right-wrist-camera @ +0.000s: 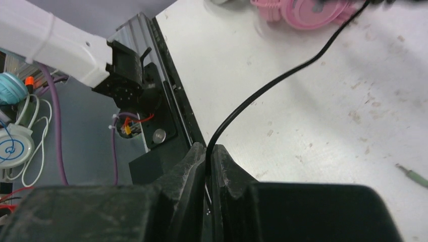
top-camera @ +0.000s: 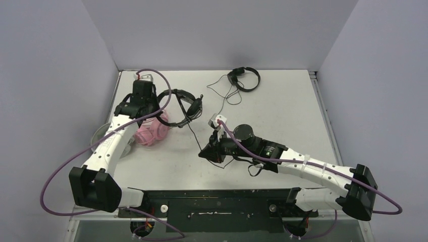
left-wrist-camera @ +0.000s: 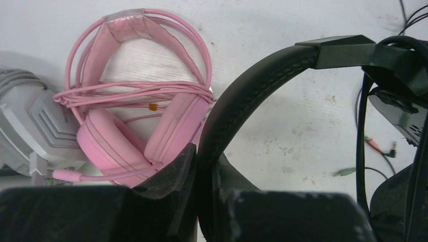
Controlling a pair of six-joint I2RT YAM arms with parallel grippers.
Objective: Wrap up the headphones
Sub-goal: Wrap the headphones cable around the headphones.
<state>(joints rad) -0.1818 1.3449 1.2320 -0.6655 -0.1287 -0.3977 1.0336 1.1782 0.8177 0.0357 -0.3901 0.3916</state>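
Observation:
My left gripper is shut on the padded headband of a black headset at the table's back left. Its thin black cable runs forward to my right gripper, which is shut on it near the table's middle. The pink headphones, with their pink cable looped around them, lie just left of the black band. A white-grey headset sits left of the pink one, mostly hidden under my left arm in the top view. Another black headset lies at the back with its cable loose.
Small jack plugs and a green-tipped plug lie on the white table. The black mounting rail runs along the near edge. Grey walls close in the left, back and right sides.

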